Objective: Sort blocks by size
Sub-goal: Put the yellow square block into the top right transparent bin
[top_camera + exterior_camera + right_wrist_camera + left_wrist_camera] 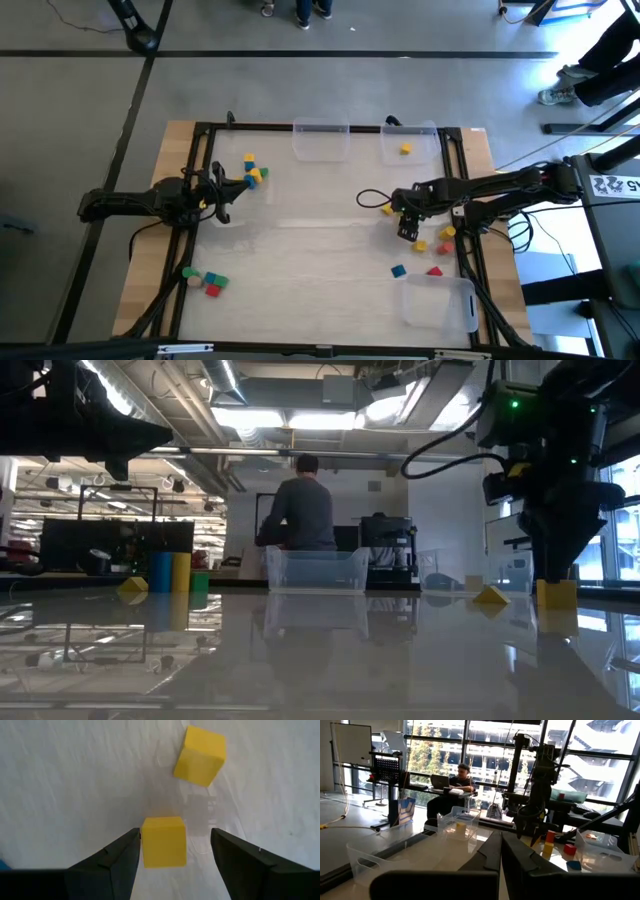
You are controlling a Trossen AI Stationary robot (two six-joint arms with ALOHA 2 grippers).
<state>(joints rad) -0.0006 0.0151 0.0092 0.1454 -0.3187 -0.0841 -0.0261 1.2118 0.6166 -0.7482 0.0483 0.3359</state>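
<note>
Right gripper [172, 852] points down at the table [300, 260], jaws wide, holding nothing. A yellow block [163, 841] sits on the table between the two fingers; it nearly touches one finger [112, 865] and leaves a clear gap to the other. It is roughly a cube with no clear long axis, its faces about square to the jaws. A second yellow block [200, 756] lies just beyond the fingertips, apart from the first and turned at a slight angle to it. Nothing lies between the jaws and the first block.

Near this gripper, toward the table's right edge: more small blocks, yellow, red [434, 271] and blue [398, 270], and a clear bin [440, 302].

Left gripper [222, 194] is closed with nothing in it, held high above the table.
</note>
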